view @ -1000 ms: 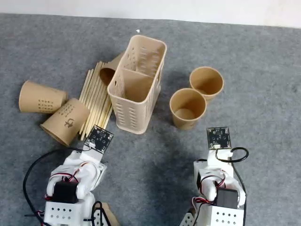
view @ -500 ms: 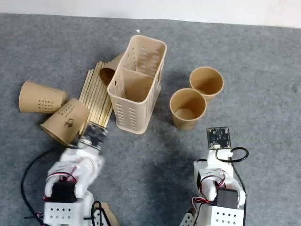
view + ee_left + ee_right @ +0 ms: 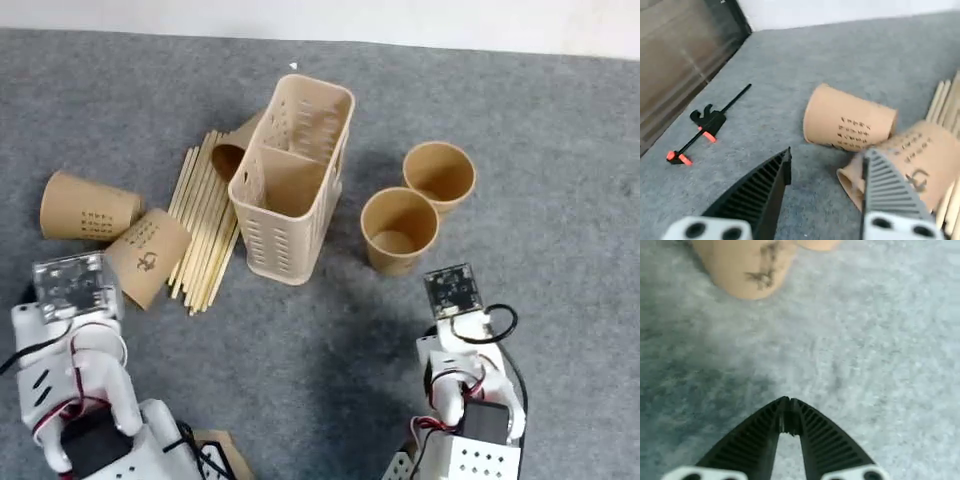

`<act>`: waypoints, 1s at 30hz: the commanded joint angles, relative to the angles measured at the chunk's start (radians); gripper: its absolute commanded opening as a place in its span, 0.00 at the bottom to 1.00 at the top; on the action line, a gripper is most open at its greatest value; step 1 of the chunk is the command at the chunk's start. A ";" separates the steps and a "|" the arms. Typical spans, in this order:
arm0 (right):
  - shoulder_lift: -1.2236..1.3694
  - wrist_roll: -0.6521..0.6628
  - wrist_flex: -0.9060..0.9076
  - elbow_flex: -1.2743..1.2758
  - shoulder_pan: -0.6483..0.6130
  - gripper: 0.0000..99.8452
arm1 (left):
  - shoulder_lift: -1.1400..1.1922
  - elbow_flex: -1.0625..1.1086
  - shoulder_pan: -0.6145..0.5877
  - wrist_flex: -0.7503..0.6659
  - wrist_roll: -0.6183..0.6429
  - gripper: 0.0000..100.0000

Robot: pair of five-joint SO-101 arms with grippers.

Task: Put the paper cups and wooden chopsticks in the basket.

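With my left hand open and right hand closed, I risk nudging the lying cup so it rolls away.

High view looks down; wrist views low, close; left shares toppled cups

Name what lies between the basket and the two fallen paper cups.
The wooden chopsticks lie there in a flat bundle, as the high view shows.

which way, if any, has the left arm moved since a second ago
Yes. In the high view the left arm swung left, away from the basket, to beside the nearer lying paper cup.
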 commanded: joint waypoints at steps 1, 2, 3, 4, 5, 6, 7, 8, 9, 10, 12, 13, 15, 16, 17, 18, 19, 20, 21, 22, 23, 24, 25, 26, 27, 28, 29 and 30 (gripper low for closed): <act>0.001 0.009 -0.015 0.139 0.041 0.01 | 0.047 -0.104 -0.019 -0.002 0.091 0.30; 0.002 0.009 -0.015 0.139 0.039 0.01 | 0.093 -0.143 -0.019 0.018 0.098 0.30; 0.002 0.009 -0.015 0.139 0.039 0.01 | 0.159 -0.196 -0.019 0.043 0.101 0.30; 0.002 0.009 -0.015 0.139 0.039 0.01 | 0.239 -0.262 -0.018 0.072 0.107 0.30; 0.002 0.009 -0.015 0.139 0.039 0.01 | 0.331 -0.334 -0.018 0.104 0.117 0.30; 0.002 0.009 -0.013 0.139 0.039 0.01 | 0.435 -0.417 -0.018 0.141 0.132 0.30; 0.002 0.009 -0.013 0.139 0.039 0.01 | 0.542 -0.493 -0.016 0.178 0.152 0.30; 0.002 0.009 -0.013 0.139 0.039 0.01 | 0.653 -0.565 -0.016 0.212 0.175 0.30; 0.002 0.009 -0.013 0.139 0.039 0.01 | 0.757 -0.627 -0.008 0.236 0.203 0.30; 0.002 0.009 -0.013 0.139 0.039 0.01 | 0.858 -0.679 0.018 0.256 0.229 0.30; 0.002 0.009 -0.007 0.139 0.039 0.01 | 1.041 -0.745 0.077 0.287 0.279 0.31; -0.002 0.009 0.004 0.139 0.039 0.01 | 1.121 -0.763 0.096 0.296 0.318 0.32; -0.005 0.012 0.015 0.139 0.038 0.01 | 1.247 -0.805 0.113 0.302 0.384 0.33; -0.005 0.012 0.015 0.139 0.038 0.01 | 1.293 -0.826 0.113 0.313 0.402 0.33; -0.005 0.012 0.015 0.139 0.038 0.01 | 1.333 -0.845 0.113 0.327 0.408 0.33; -0.005 0.012 0.015 0.139 0.038 0.01 | 1.363 -0.860 0.111 0.339 0.408 0.33; -0.007 0.012 0.015 0.139 0.038 0.01 | 1.391 -0.874 0.104 0.351 0.408 0.33; -0.007 0.012 0.015 0.139 0.038 0.01 | 1.412 -0.885 0.094 0.362 0.408 0.33; -0.007 0.012 0.015 0.139 0.038 0.01 | 1.425 -0.891 0.090 0.371 0.408 0.33; -0.007 0.012 0.015 0.139 0.038 0.01 | 1.432 -0.891 0.091 0.374 0.408 0.33; -0.007 0.012 0.015 0.139 0.038 0.01 | 1.438 -0.889 0.096 0.374 0.408 0.33; -0.007 0.012 0.015 0.139 0.038 0.01 | 1.440 -0.889 0.101 0.374 0.408 0.33; -0.007 0.012 0.015 0.139 0.038 0.01 | 1.442 -0.888 0.113 0.373 0.408 0.33; -0.007 0.012 0.015 0.139 0.038 0.01 | 1.442 -0.888 0.127 0.373 0.408 0.33; -0.007 0.011 0.015 0.139 0.038 0.01 | 1.442 -0.888 0.140 0.373 0.408 0.33; -0.007 0.011 0.015 0.139 0.038 0.01 | 1.442 -0.888 0.154 0.374 0.407 0.33; -0.007 0.011 0.015 0.139 0.038 0.01 | 1.443 -0.880 0.163 0.374 0.407 0.33; -0.007 0.011 0.015 0.139 0.038 0.01 | 1.443 -0.865 0.170 0.370 0.405 0.33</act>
